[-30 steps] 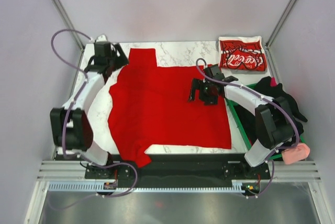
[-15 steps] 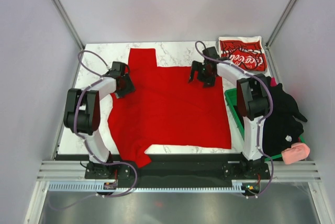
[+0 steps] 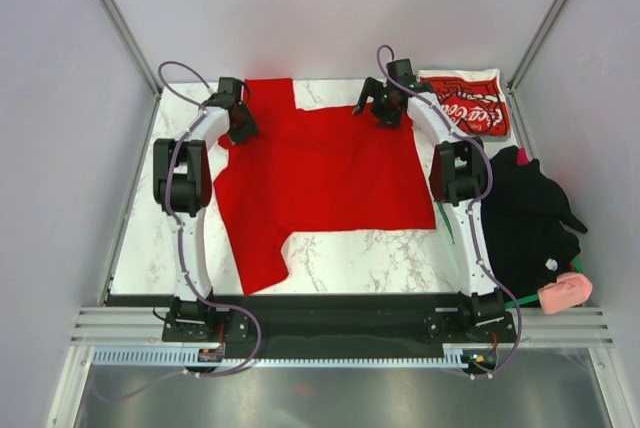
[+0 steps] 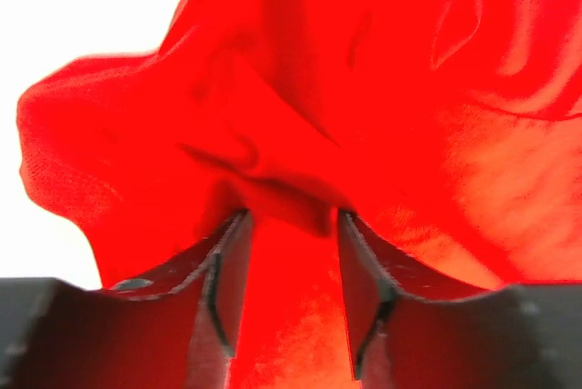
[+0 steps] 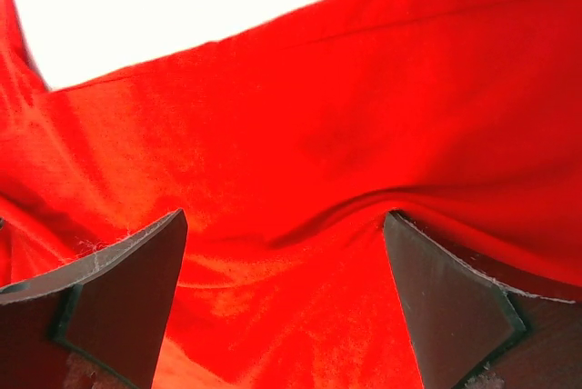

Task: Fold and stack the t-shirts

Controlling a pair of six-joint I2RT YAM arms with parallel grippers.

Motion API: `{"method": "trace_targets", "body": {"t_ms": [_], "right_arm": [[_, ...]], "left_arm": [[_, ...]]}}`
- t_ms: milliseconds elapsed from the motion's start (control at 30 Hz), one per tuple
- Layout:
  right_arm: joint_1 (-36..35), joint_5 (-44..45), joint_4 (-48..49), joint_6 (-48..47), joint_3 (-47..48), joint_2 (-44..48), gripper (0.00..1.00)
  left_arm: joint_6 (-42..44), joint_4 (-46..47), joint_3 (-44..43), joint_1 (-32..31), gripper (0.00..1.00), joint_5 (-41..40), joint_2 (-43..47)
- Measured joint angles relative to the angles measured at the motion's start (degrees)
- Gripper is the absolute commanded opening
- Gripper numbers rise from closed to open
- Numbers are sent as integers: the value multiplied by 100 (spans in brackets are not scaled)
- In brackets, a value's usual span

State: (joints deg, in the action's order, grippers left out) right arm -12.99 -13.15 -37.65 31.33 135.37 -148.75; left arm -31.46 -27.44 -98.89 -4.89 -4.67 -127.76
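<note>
"Plain red t-shirt [image 3: 320, 173]: where is it?"

"Spread on the table [image 3: 360, 253], dragged back from its near edge. Left gripper [image 3: 240, 128] is partly open over its far-left edge; right gripper [image 3: 385, 113] gapes over the far-right hem. Folded Coca-Cola t-shirt [image 3: 465, 103] waits at the table's far-right corner. Folding looks barely begun."

Bright, even light; red t-shirt [image 4: 382, 116] blurred, backgrounds overexposed

- White marbled table [image 3: 380, 258], bare along the near edge and the left side.
- Spread across the middle and far part: plain red t-shirt [image 3: 330, 173], one sleeve reaching toward the near left.
- In the far right corner: folded Coca-Cola t-shirt [image 3: 470, 103].
</note>
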Motion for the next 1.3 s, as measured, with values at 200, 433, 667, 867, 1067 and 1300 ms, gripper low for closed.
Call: {"method": "trace_targets", "body": {"t_ms": [200,433,667,867,1067,1300], "right_arm": [[15,-111,122,160,332,-212,98],[17,-417,278,153,-638,599,98],[-133,-236,459,55,-2949,3534,98],[-426,258,610,90,-6216,6841,98],[-485,686,149,603,-8553,8717,98],[-874,699,-144,1172,-9079,9689,98]], "left_arm": [[232,-638,-1620,164,76,254,-726],[389,-940,-1727,129,83,431,431],[166,-802,1198,-195,67,339,4594],[-686,-1255,3974,-734,69,-177,7165],[-2221,-2227,5276,-2594,74,-741,7005],[-3971,-2990,6817,-2944,62,-780,8701]]}}
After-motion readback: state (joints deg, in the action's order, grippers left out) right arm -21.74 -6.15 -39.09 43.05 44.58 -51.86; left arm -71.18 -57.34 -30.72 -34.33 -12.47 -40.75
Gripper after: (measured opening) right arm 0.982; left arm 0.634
